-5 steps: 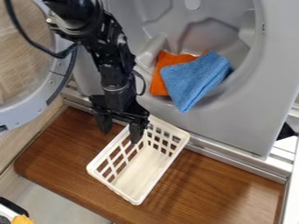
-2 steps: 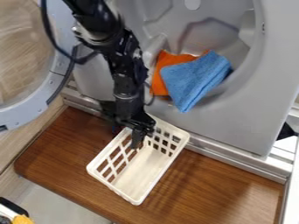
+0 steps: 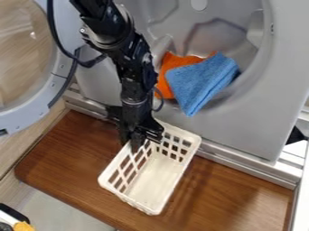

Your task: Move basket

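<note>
One white basket (image 3: 151,182) on a wooden board (image 3: 72,158), black gripper (image 3: 131,141) seemingly pinching its rim near one corner.

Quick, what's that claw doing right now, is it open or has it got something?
Claw: looks closed, holding the edge of the white basket.

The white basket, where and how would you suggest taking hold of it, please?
Probably by the long wall at picture left, from above: the basket's open top faces up, and that thin lattice side could be pinched across.
</note>
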You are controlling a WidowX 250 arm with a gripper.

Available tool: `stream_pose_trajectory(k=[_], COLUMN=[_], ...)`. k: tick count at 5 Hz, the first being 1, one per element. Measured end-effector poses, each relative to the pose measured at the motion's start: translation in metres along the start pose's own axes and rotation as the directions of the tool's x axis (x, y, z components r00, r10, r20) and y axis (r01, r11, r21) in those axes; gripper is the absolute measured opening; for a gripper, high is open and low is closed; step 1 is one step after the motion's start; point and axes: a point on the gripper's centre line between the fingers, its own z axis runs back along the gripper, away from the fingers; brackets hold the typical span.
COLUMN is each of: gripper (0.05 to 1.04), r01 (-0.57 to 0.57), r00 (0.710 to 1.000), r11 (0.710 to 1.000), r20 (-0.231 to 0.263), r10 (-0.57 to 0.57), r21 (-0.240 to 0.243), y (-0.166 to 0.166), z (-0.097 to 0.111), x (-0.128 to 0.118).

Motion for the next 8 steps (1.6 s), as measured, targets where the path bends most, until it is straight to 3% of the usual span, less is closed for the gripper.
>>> stream_pose_trajectory(k=[1,2,3,4,5,6,8], gripper=[0.11,0.106,0.086,0.085,0.085,0.085,0.085], r01=[-0.007,-0.012,0.028,0.056,0.049,0.047,0.055], r00=[1.0,1.0,1.0,0.998,0.998,0.999,0.998], r11=[1.0,1.0,0.998,0.993,0.99,0.988,0.974], r20=[0.002,0.001,-0.009,0.044,0.045,-0.001,0.004], r10=[0.007,0.012,-0.029,-0.052,-0.043,-0.048,-0.055], r21=[-0.003,-0.01,-0.054,-0.103,-0.133,-0.146,-0.218], y=[-0.001,-0.008,-0.027,-0.062,-0.088,-0.107,-0.138], z=[0.001,0.015,0.047,0.081,0.085,0.067,0.037], x=[-0.001,-0.007,-0.02,-0.037,-0.043,-0.045,-0.025])
